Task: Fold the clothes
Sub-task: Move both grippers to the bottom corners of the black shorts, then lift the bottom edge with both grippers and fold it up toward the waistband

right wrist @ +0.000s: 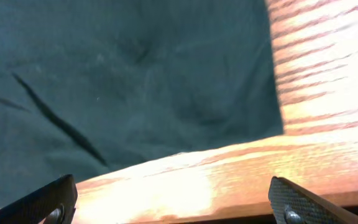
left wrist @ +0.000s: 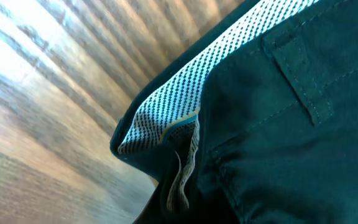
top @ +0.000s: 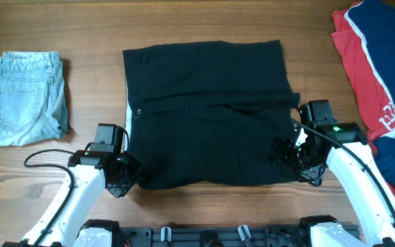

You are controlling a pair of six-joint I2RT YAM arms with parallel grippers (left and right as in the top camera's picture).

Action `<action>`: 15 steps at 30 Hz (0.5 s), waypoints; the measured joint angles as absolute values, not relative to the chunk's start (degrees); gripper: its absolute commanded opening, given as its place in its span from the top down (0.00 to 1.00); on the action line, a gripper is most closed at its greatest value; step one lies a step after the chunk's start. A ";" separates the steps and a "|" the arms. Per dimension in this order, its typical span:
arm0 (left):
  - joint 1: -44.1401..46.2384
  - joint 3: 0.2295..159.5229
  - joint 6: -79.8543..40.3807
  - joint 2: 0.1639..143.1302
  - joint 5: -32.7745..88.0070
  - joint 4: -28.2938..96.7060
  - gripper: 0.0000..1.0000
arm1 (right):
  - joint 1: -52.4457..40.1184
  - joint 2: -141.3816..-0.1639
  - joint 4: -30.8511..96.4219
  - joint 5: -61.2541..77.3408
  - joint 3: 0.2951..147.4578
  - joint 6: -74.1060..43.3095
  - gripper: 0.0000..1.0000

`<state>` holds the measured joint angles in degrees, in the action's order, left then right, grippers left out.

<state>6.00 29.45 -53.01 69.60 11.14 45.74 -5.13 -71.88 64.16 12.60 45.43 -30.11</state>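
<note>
The clothes (top: 204,110) are a black garment lying flat in the middle of the wooden table. My left gripper (top: 123,180) sits at its near left corner, shut on the clothes. In the left wrist view the dark fabric (left wrist: 278,124) fills the right half of the frame, with a checked inner lining turned up, and my own fingers are hidden. My right gripper (top: 290,152) is at the near right corner, open. In the right wrist view its fingertips (right wrist: 297,200) stand wide apart over bare wood, just short of the edge of the clothes (right wrist: 135,74), with nothing between them.
Light blue denim shorts (top: 25,99) lie at the far left. A red and navy garment (top: 379,82) with white trim covers the right edge. A black cable (top: 46,156) loops beside the left arm. Bare table (top: 88,27) surrounds the black garment.
</note>
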 measured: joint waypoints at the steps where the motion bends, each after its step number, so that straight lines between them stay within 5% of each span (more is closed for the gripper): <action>1: 6.00 29.45 -52.62 69.60 11.60 46.30 0.96 | -5.13 -71.88 64.31 13.98 45.34 -30.81 0.00; 15: 6.00 29.45 -46.72 69.52 12.40 47.05 0.96 | -5.13 -71.66 54.96 17.43 31.83 -45.84 0.14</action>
<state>6.00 29.45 -46.72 69.52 12.40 47.05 -5.13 -71.66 54.96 17.43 31.83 -45.84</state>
